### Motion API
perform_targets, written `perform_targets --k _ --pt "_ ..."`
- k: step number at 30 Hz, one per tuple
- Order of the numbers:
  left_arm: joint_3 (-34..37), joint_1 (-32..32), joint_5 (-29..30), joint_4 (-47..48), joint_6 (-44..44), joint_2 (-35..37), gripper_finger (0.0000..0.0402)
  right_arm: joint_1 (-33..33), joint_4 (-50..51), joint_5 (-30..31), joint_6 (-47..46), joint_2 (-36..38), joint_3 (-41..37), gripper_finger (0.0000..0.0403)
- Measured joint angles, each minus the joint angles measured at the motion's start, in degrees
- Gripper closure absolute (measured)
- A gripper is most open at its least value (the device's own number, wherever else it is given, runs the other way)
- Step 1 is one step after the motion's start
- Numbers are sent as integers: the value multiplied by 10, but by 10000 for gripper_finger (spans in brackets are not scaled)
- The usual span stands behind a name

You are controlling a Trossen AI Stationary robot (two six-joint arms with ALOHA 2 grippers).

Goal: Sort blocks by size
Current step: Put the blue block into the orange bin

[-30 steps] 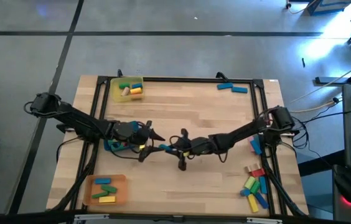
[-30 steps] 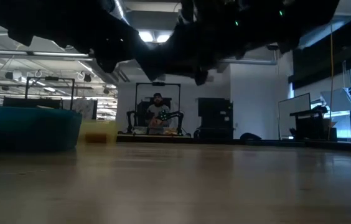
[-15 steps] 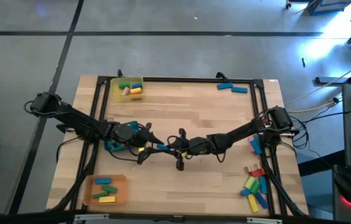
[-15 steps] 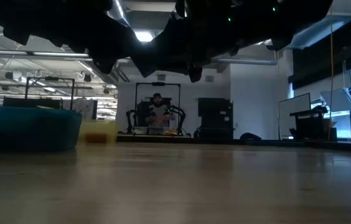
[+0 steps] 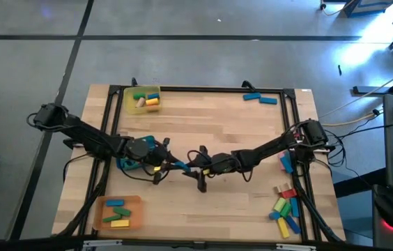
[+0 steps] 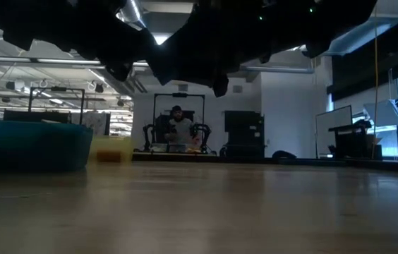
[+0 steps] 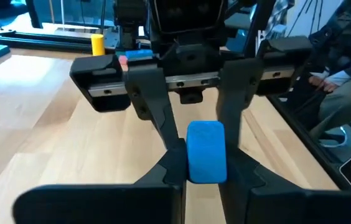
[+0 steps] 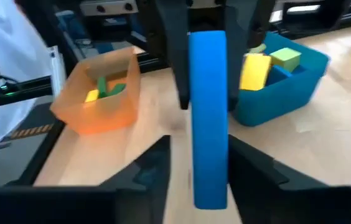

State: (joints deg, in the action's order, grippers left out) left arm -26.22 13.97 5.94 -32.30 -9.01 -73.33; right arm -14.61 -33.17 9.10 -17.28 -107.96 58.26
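Observation:
A long blue block (image 5: 182,166) hangs in the air over the table's middle, between my two grippers, which face each other. My left gripper (image 7: 205,169) comes from the table's left and is shut on the block (image 7: 206,149). My right gripper (image 8: 208,177) comes from the right and stands open, its fingers (image 8: 154,168) on either side of the block's (image 8: 208,112) other end, with a gap showing on one side. In the high view the left gripper (image 5: 171,164) and the right gripper (image 5: 194,166) almost meet. In the low view both are dark shapes overhead. My left gripper pinches the blue block's left end (image 7: 195,168) between its two fingers. The fingers come nearly level from the table's left and lie along the block, which sticks out past them toward the right gripper. The block is lifted clear of the table.
A blue tray (image 5: 130,162) with blocks sits under the left arm. A yellow tray (image 5: 143,99) is at the far left and an orange tray (image 5: 119,211) at the near left. Loose blocks lie at the near right (image 5: 285,213), by the right edge (image 5: 286,162) and at the far right (image 5: 260,98).
My left gripper has shut on the blue block's left end. My right gripper, which had held the block, has opened around its other end. Both arms have stayed where they were, and the block has stayed level in the air.

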Motion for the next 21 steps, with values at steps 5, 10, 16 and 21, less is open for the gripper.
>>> perform_targets --k 5,10,16,21 --pt "-38 15 1 130 0 38 355 0 2 -49 0 0 0 178" --pt "-123 55 4 362 -6 73 357 0 29 -59 8 0 0 133" --pt "-231 123 4 621 -80 73 354 0 48 -54 8 0 0 117" --pt "-287 189 2 788 -195 73 356 0 51 -47 7 0 0 116"
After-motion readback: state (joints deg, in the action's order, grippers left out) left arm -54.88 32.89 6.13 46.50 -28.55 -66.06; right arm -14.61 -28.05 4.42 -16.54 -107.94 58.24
